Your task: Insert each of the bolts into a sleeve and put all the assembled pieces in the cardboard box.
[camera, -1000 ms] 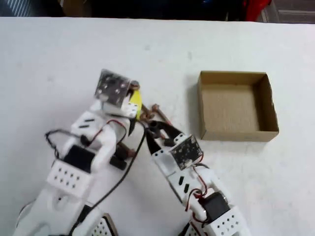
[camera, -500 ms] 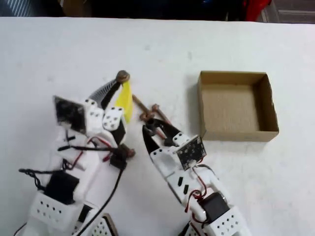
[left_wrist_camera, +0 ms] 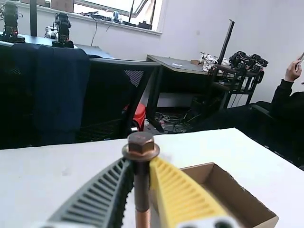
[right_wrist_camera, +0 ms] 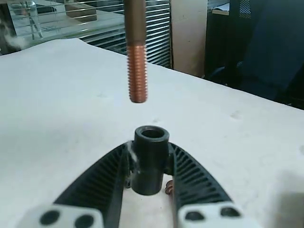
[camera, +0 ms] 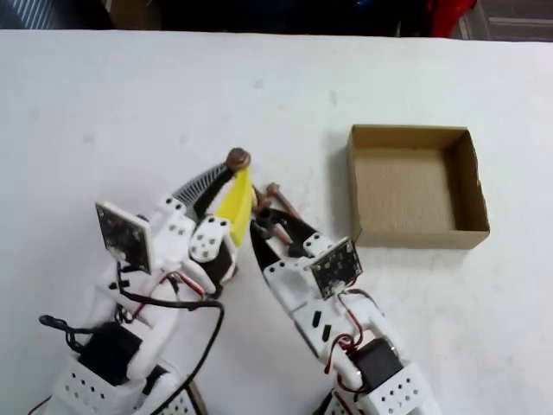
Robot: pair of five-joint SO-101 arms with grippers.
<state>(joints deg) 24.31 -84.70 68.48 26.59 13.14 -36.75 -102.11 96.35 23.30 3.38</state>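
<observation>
My left gripper (left_wrist_camera: pixel 137 183), one finger grey (left_wrist_camera: pixel 102 192) and one yellow (left_wrist_camera: pixel 183 197), is shut on a copper bolt (left_wrist_camera: pixel 140 175) held upright by its shank, hex head up; from above the bolt head (camera: pixel 238 159) sits at the fingertips. My right gripper (right_wrist_camera: pixel 151 164) is shut on a black sleeve (right_wrist_camera: pixel 150 159) standing upright with its bore open upward. The bolt's threaded tip (right_wrist_camera: pixel 137 71) hangs just above the sleeve, slightly to one side of the bore. More bolts (camera: pixel 275 197) lie on the table between the grippers and the cardboard box (camera: pixel 415 186).
The cardboard box sits open and empty to the right of the arms. The white table (camera: pixel 130 95) stretches bare to the left and back. Chairs, desks and a seated person's sleeve (left_wrist_camera: pixel 285 102) are in the room beyond.
The left arm has swung its bolt right, toward the sleeve. The right gripper has stayed in place holding the sleeve.
</observation>
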